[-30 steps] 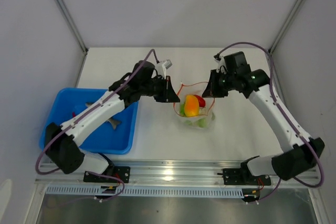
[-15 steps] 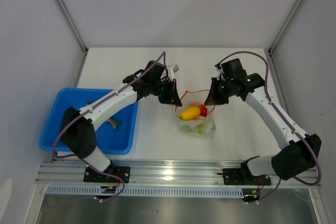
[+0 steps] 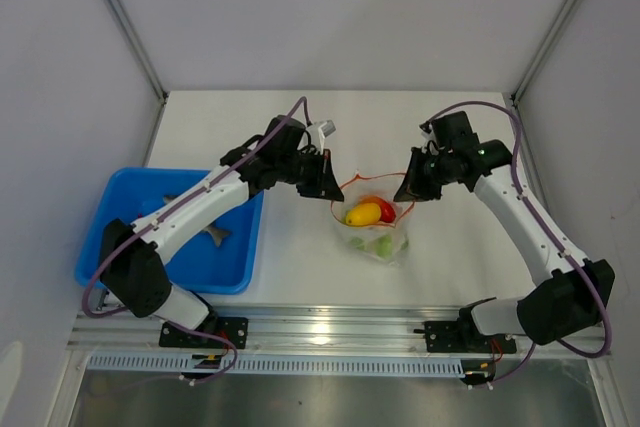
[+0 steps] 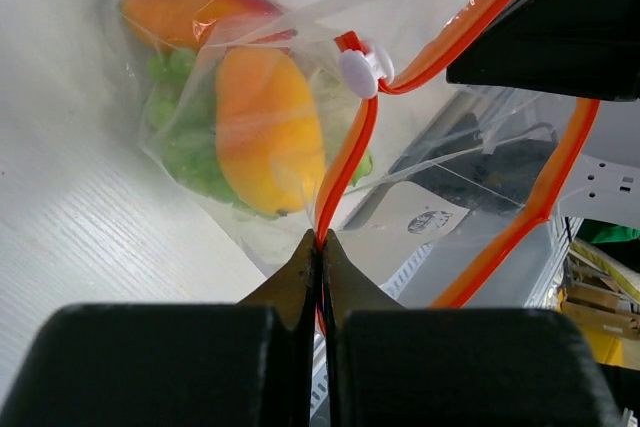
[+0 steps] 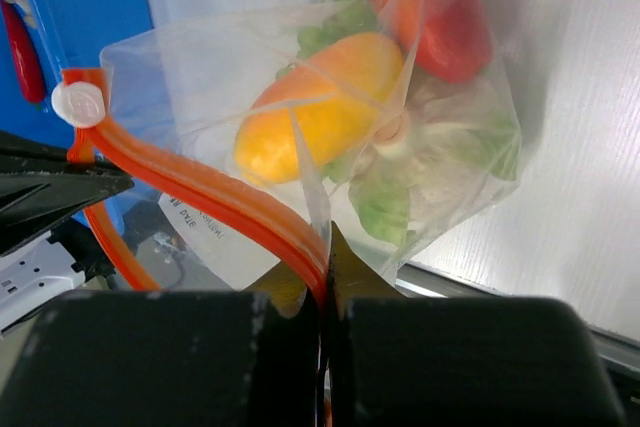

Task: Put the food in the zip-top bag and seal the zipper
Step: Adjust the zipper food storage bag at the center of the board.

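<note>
Left fingers (image 4: 292, 285), right fingers (image 5: 355, 272) clamped on zipper (image 4: 345, 162) ends, 9 and 3 o'clock; a slip would spill food (image 4: 265, 127).

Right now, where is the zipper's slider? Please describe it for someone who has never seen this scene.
Look at the clear bag in the middle of the table. An orange-red zipper runs along its mouth. The slider is the small round white knob on that strip, the only white piece there.

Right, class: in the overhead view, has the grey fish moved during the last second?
No. The grey fish keeps its spot near the right wall of the blue tray, which has not shifted either.
</note>
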Motion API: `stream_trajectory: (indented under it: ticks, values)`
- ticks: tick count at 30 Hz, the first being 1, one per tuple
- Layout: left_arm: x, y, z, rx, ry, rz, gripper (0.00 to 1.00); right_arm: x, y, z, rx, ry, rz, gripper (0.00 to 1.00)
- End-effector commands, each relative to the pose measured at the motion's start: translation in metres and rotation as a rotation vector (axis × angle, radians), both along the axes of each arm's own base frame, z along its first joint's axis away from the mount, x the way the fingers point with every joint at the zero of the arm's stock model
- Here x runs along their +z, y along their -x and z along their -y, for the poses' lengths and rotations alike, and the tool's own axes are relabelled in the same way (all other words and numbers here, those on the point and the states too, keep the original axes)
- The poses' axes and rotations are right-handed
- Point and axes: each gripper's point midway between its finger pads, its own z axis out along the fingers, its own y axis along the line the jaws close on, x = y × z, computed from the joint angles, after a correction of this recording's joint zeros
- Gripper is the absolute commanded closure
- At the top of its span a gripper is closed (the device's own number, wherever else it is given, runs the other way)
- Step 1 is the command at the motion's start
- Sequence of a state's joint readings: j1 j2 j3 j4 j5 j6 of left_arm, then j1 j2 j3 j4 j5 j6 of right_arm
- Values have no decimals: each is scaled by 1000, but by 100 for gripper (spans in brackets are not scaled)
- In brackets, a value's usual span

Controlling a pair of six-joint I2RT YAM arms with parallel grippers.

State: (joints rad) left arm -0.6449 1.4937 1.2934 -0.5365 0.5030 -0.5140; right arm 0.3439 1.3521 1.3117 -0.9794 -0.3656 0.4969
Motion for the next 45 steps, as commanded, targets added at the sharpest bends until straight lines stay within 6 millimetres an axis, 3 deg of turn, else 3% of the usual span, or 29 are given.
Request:
stream_trajectory:
  ticks: [1,3,5,6,10,12,14,15,18,20,21,23,24,26,28,30,32,33,35,37,41,45]
  values:
    - [26,1,-1,-10,57,93,100,30,1,2,-7,13,103,100]
    - [15,-3,0,-2,34,64,99,23,-2,6,-33,20,132,100]
    - [13,-1,2,-8,32,0,99,3,1,15,-75,62,65,100]
    - [15,0,5,-16,45,-8,100,4,0,14,-76,69,58,100]
    - [34,-3,10,-11,96,49,99,42,-11,-8,-35,81,224,100]
    - [18,-7,9,-7,44,26,99,36,-16,-9,-45,73,220,100]
    - [16,-5,7,-11,24,8,99,19,-12,-3,-47,118,134,100]
    - [19,-4,8,-11,36,10,99,21,-17,-5,-41,145,126,100]
    - [23,-3,8,-5,67,37,99,37,-9,-21,40,169,230,100]
    - [4,-3,3,12,3,-19,100,33,-13,-18,13,165,246,100]
    - [-3,-9,-4,59,-47,-23,99,21,-12,-15,7,170,209,100]
    - [16,-9,-7,81,-29,22,99,15,-9,-9,4,218,157,100]
    - [28,-13,-6,87,3,76,98,18,-6,-16,42,243,175,100]
    - [42,-16,-12,114,27,146,79,24,-10,-20,59,283,231,100]
    - [36,-22,-18,137,5,154,61,9,-9,-22,70,269,207,100]
    - [25,-21,-18,120,-9,122,55,0,-8,-20,44,279,172,100]
    - [28,-23,-21,134,-4,152,40,1,-6,-25,48,273,199,100]
    - [37,-22,-24,145,15,191,23,3,-6,-32,51,246,219,100]
    - [50,-26,-33,173,20,261,8,-5,3,-36,72,215,178,100]
    - [63,-26,-43,199,4,287,2,-14,7,-31,71,251,134,100]
    - [79,-36,-66,275,12,320,1,-16,8,-32,53,235,156,100]
    - [76,-46,-96,392,-12,272,0,-24,10,-32,63,227,145,100]
